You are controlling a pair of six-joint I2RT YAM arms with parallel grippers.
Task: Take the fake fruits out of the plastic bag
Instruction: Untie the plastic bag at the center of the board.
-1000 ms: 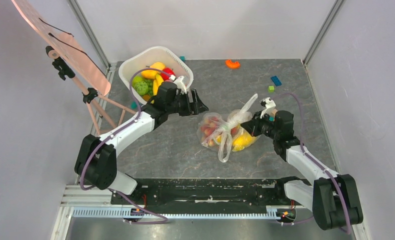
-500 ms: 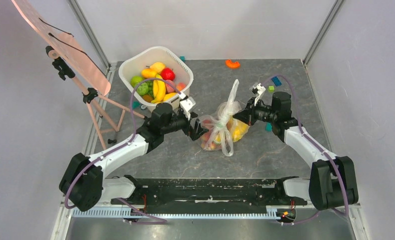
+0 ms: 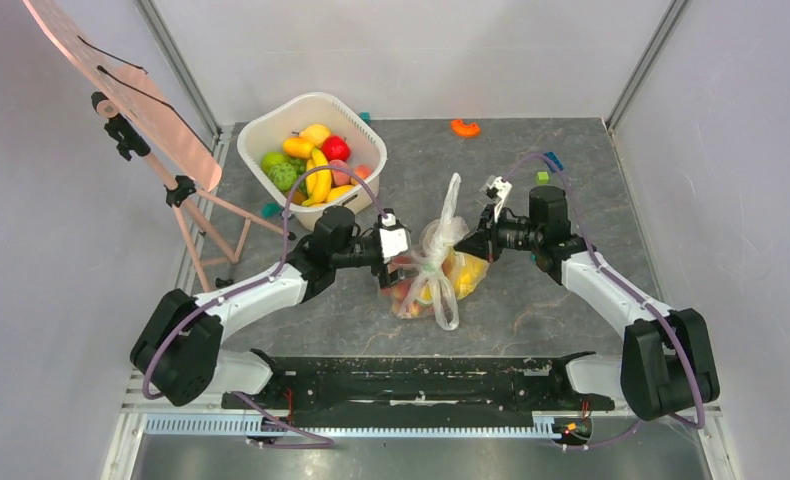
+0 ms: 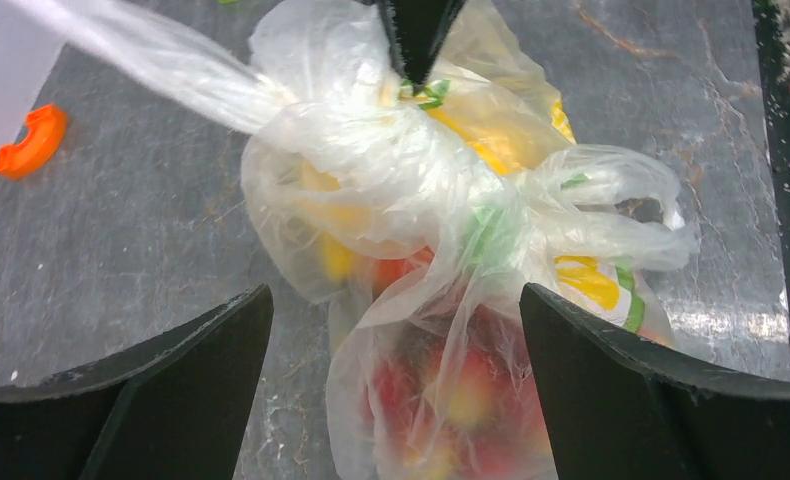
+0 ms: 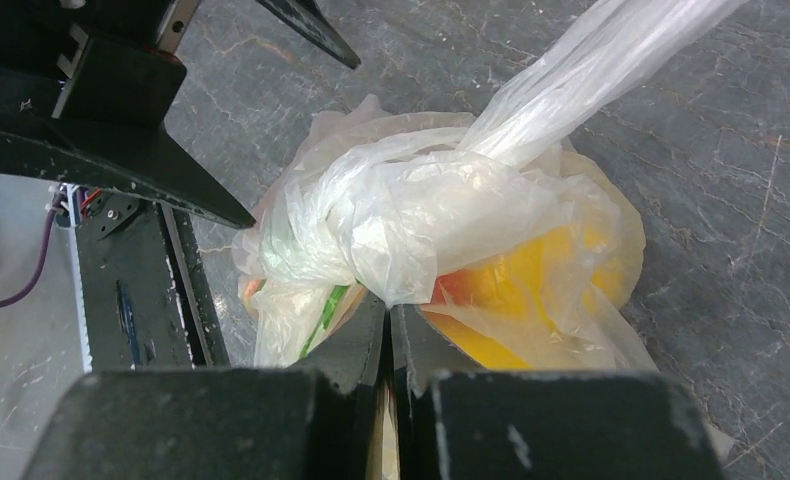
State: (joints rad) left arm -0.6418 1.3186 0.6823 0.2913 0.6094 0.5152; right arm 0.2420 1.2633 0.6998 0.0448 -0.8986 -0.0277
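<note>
The plastic bag point(image 3: 429, 272) lies knotted on the grey table, one loop handle standing up and one trailing toward the front. Fake fruits show through its film, red and pink ones point(image 4: 451, 390) low down and a yellow one point(image 5: 531, 270) on the right side. My left gripper point(image 3: 403, 262) is open, its fingers point(image 4: 141, 400) spread wide on either side of the bag's red end point(image 4: 396, 330) without touching it. My right gripper point(image 3: 469, 250) is shut on a fold of bag film just under the knot point(image 5: 388, 305).
A white tub point(image 3: 261, 125) with bananas and green, red and yellow fruit stands at the back left. An orange piece point(image 3: 465, 127), a blue block point(image 3: 552, 160) and a green block point(image 3: 542, 178) lie at the back right. A pink-topped stand point(image 3: 161, 120) leans at the left.
My left gripper came from beside the tub to the bag and opened fully. My right gripper, still shut on the bag, dragged it slightly left.
</note>
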